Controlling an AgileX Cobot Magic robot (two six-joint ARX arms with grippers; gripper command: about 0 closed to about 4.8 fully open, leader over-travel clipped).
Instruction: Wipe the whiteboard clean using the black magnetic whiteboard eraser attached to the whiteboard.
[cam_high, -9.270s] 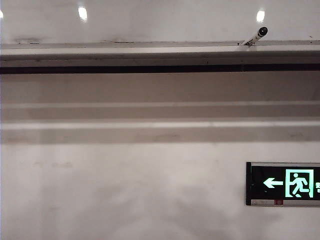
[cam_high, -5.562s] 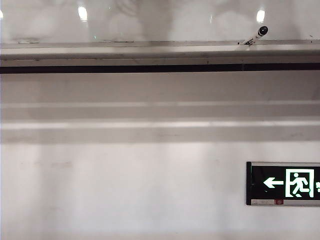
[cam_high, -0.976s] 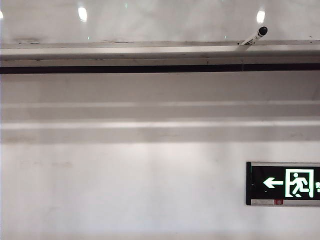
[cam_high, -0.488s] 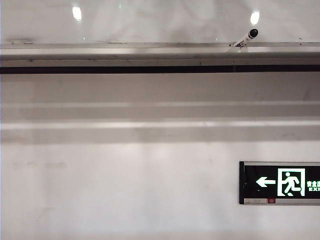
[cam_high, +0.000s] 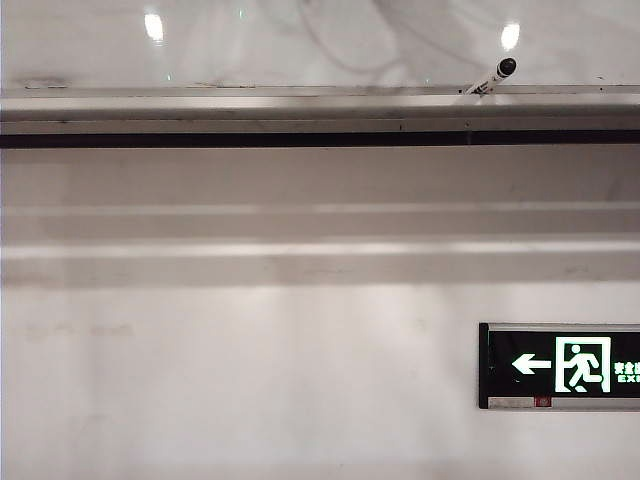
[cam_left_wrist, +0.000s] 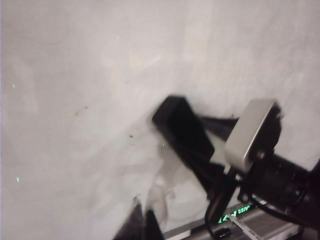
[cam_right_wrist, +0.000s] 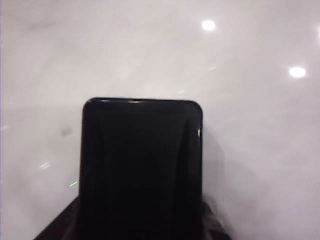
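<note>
Right gripper (cam_right_wrist: 142, 222): pinching the black magnetic eraser (cam_right_wrist: 142, 167) at its near end. Only dark finger edges show at the eraser's two lower corners in the right wrist view. In the left wrist view the same gripper (cam_left_wrist: 212, 162) reaches in from the side, with the eraser (cam_left_wrist: 182, 127) tilted at its tip.

Left gripper (cam_left_wrist: 142, 225): jaws pressed together, holding nothing. It sits low in its own view, close to the board and apart from the eraser.

Whiteboard (cam_right_wrist: 150, 50): a glossy white surface that fills both wrist views, with ceiling lights reflected in it. In the exterior view only the bottom strip of the whiteboard (cam_high: 300, 40) shows above its tray. No arm appears in that view.

Exit sign (cam_high: 560, 365): lit, on the wall below the tray, to the right.

Marker (cam_high: 492, 76): lies tilted on the tray, towards the right.

Residue: a faint grey smudge (cam_right_wrist: 65, 131) just beside the eraser, and a few dark specks (cam_left_wrist: 131, 135) near its leading edge. No bold writing is visible.

Contact: the eraser face is turned to the board. I cannot tell whether it is pressed flat or just off the surface.

Step in hand (judgement): the eraser is off its parking spot and in the grip, so this is the wiping phase, with only faint marks remaining.

Next move calls for: the felt face square against the board, steady pressure, and a sweep across the smudge and specks. The grip must stay firm enough that magnetic pull does not twist the eraser loose.
</note>
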